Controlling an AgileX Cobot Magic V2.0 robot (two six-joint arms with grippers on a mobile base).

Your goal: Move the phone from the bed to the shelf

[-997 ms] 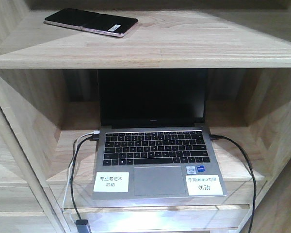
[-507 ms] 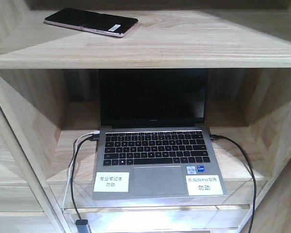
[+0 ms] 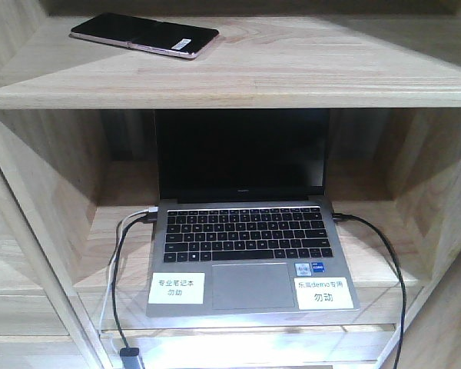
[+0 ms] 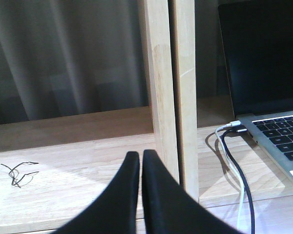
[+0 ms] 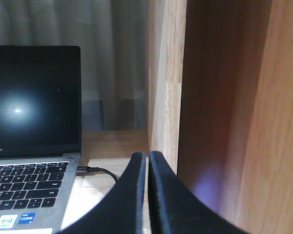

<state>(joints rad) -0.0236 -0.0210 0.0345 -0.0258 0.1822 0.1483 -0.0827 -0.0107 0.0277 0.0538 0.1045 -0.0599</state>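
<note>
Only your front view shows the phone [image 3: 144,35], flat on the shelf [image 3: 292,77]'s upper board; laptop [image 3: 250,246] below. Left gripper [image 4: 140,158] and right gripper [image 5: 147,160]: fingers together, empty.

In the lower middle of the left wrist frame, the left gripper [image 4: 140,158] showed two smooth, matte black fingers, broad at the base and curving to slim tips. The right gripper [image 5: 147,158] looked alike, lower centre: black, curved, unmarked, without visible screws or cables.
</note>
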